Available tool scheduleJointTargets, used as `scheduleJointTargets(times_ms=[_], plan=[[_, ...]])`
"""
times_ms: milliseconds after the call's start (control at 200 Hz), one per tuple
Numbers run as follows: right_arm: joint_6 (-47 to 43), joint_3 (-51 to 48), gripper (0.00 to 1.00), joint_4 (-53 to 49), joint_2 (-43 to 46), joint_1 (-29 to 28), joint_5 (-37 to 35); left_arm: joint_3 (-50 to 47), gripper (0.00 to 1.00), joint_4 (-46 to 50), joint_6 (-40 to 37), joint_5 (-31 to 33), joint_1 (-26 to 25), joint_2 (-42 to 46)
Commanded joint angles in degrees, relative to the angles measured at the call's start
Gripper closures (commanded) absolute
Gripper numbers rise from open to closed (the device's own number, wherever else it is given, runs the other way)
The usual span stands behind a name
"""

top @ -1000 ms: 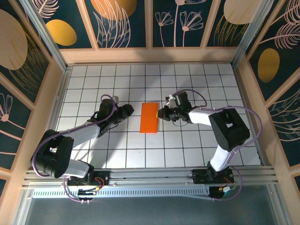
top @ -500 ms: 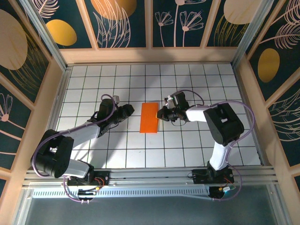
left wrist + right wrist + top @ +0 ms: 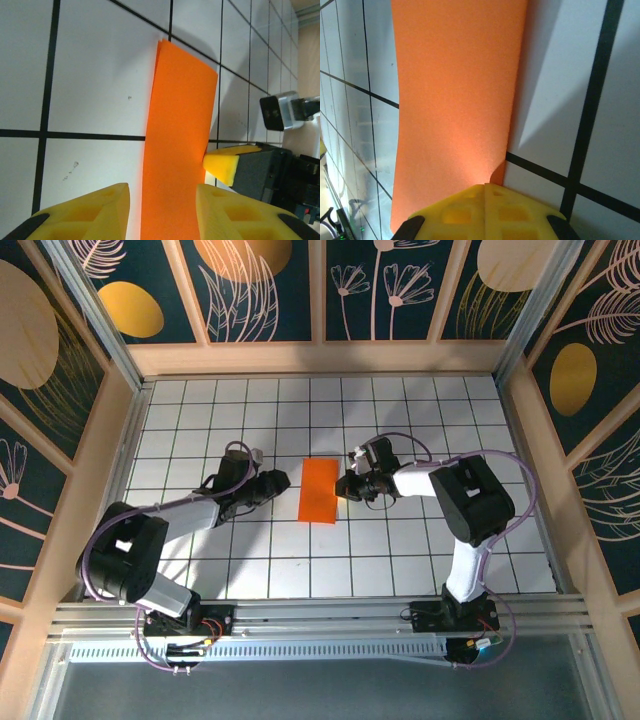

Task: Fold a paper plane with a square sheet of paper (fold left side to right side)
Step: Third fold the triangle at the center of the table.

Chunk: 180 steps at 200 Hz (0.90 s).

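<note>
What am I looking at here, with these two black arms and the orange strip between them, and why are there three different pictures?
These are two robot arms bolted at the near edge of a white tiled table. One picture comes from a camera fixed above. The other two come from a small camera on each wrist, so the yellow foam fingers at the bottom of those pictures belong to that arm. The orange sheet of paper lies on the table, already folded into a narrow rectangle. The right gripper has its fingers closed together, with the tip against the paper's right edge. I cannot tell whether it pinches the paper or just presses on it. The left gripper sits just left of the paper with its fingers apart, gripping nothing.
</note>
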<state>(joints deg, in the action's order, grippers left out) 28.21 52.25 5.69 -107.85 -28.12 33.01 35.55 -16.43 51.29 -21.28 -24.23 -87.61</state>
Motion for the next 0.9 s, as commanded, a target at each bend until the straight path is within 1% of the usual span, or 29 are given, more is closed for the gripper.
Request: scheduleJointTargets(times_ms=[0,295,470,495,571,896], plan=[[-3.49,1.14,1.0,-4.84,-2.02,-0.14,-5.89,2.34,0.62,1.38,-1.51,-3.38,-0.59,-2.45],[-4.19,1.03,1.0,-5.16,-1.83,-0.09,-6.38,7.55,0.6,5.43,-3.32,-3.07,-3.39,-8.49],[-4.24,0.99,1.0,-4.83,-1.89,-0.09,-6.39,10.07,0.59,8.86,-4.38,-1.07,-4.92,-10.24],[-4.15,0.93,1.0,-4.82,-1.89,-0.11,-6.38,10.27,0.59,9.39,-4.48,-0.69,-5.03,-11.98],[-4.12,0.85,1.0,-4.72,-1.92,-0.11,-6.38,10.93,0.59,10.5,-4.79,0.01,-5.37,-12.83],[-4.19,0.85,1.0,-4.57,-2.0,-0.1,-6.45,12.44,0.66,11.12,-5.4,-0.97,-6.15,-15.48]])
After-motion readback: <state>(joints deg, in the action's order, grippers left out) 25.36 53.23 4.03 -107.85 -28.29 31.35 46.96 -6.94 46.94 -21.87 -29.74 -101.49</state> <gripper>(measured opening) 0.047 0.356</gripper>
